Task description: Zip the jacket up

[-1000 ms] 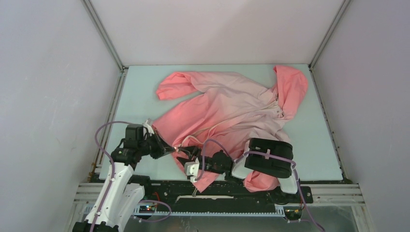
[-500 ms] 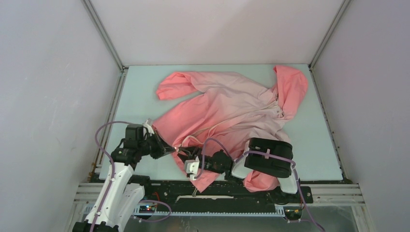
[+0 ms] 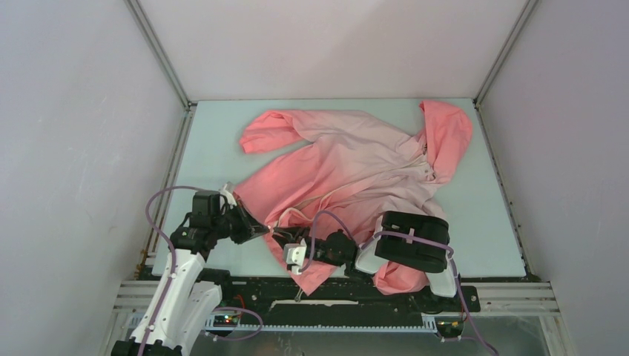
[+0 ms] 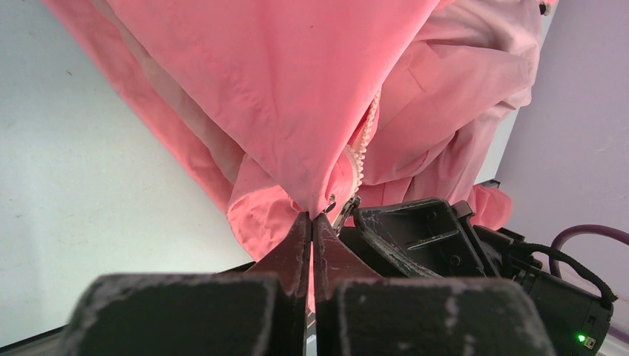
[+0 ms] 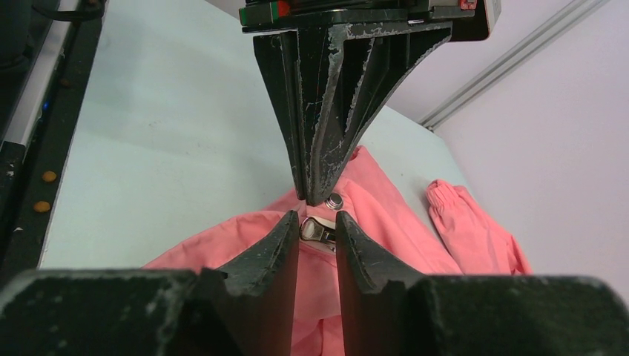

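Observation:
The coral-pink jacket [image 3: 348, 163] lies spread on the table, hood at the back right. My left gripper [image 3: 265, 230] is shut on the jacket's bottom hem corner [image 4: 311, 216], beside the whitish zipper teeth [image 4: 362, 148]. My right gripper [image 3: 280, 236] faces it from the right. Its jaws stand a little apart [image 5: 317, 219], and the metal zipper pull [image 5: 315, 231] lies just past the tips, between them. The left gripper's shut tips [image 5: 317, 199] hang right above the pull, next to a metal snap [image 5: 336, 199]. The right gripper's fingers [image 4: 400, 226] show in the left wrist view.
The right arm [image 3: 412, 241] lies over the jacket's near part. A sleeve cuff [image 5: 475, 230] lies beyond the pull. The pale table [image 3: 215, 148] is boxed in by grey walls. A black rail [image 3: 334, 293] runs along the near edge.
The right gripper has partly closed its jaws but has not visibly moved from its place. The left gripper and the jacket have not visibly moved.

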You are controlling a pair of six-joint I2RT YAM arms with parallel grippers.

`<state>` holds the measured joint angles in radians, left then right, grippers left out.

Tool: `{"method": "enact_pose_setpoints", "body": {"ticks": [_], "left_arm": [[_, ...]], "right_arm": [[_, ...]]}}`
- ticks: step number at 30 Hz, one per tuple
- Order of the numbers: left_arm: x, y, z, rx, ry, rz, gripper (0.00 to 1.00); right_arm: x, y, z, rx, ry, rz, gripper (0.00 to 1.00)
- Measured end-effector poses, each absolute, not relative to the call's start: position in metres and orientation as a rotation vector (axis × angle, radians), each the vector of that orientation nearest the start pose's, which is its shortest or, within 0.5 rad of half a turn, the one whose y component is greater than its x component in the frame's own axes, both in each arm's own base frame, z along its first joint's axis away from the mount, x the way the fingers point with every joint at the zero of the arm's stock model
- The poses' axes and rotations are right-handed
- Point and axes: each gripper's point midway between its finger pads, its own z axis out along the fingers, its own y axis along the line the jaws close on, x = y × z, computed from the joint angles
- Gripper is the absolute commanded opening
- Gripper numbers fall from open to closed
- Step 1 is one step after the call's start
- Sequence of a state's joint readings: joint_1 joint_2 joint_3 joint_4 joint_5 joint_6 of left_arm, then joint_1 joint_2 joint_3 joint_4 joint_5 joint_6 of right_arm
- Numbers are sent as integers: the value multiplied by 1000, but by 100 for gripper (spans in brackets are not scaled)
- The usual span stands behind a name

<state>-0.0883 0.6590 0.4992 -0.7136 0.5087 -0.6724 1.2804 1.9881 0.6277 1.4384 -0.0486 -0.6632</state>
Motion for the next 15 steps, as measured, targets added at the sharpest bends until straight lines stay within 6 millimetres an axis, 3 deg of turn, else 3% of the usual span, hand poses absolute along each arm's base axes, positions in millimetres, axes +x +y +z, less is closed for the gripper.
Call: {"method": "enact_pose_setpoints", "body": {"ticks": [15], "left_arm": [[165,-123,110,-497,2479,-947,0]], "right_arm": [[157,460,113,-1273,834,525,24]]}}
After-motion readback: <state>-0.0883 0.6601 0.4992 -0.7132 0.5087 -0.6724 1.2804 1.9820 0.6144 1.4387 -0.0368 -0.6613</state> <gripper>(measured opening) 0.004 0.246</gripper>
